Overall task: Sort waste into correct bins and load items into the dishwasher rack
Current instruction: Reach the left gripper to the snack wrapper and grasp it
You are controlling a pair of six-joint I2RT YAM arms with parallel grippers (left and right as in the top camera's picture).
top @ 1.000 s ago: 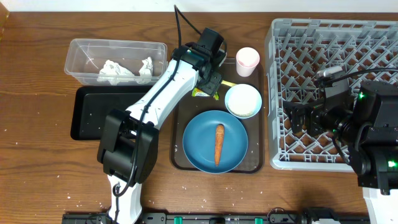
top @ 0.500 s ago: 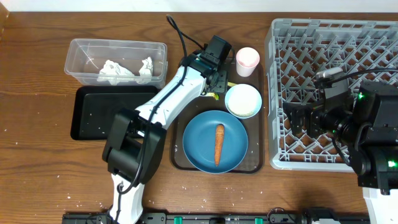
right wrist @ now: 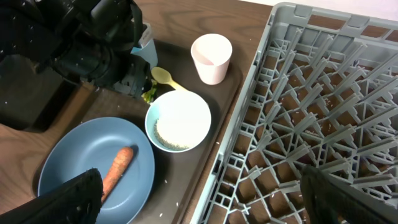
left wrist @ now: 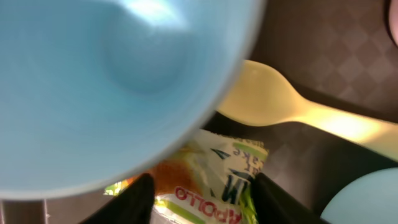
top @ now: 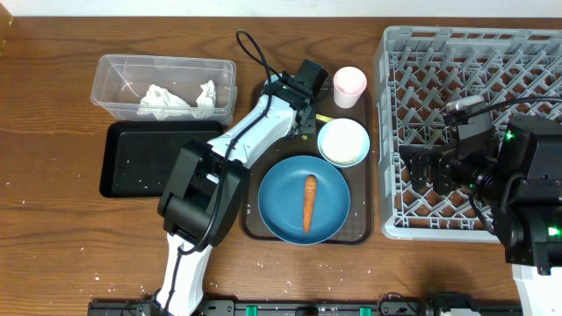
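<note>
1. Snack wrapper (left wrist: pixel 211 177): yellow-green, printed and creased. It lies on the brown tray (top: pixel 356 226) near its far left corner, beneath the left arm's wrist, between the two dark fingers (left wrist: pixel 142 199) of the left jaws.
2. Left jaws: partly closed, with one finger at each edge of the wrapper. Whether they actually pinch it cannot be told.
3. Light blue cup (left wrist: pixel 112 81): blurred and very close to the left wrist camera, just beside the left jaws.
4. Yellow spoon (left wrist: pixel 273 99): lies on the brown tray just beyond the wrapper, its handle running toward the light blue bowl.
5. Light blue bowl (top: pixel 343 142): stands on the brown tray, right of the wrapper, with loose rice grains (right wrist: pixel 171 138) in its bottom.
6. Pink cup (top: pixel 349 86): upright, mouth up, at the tray's far right corner.
7. Blue plate (top: pixel 281 206): occupies the tray's near half, with one carrot (top: pixel 309 204) lying across its middle.
8. Clear tub (top: pixel 118 66): stands on the table (top: pixel 53 237), left of the brown tray, with crumpled tissue (top: pixel 162 98) inside.
9. Black tray (top: pixel 149 167): just in front of the tub, with nothing on its floor.
10. Dishwasher rack (top: pixel 492 70): grey and pegged, at the table's right side.
11. Right jaws: wide apart, holding nothing, hanging over the rack near its left edge.
</note>
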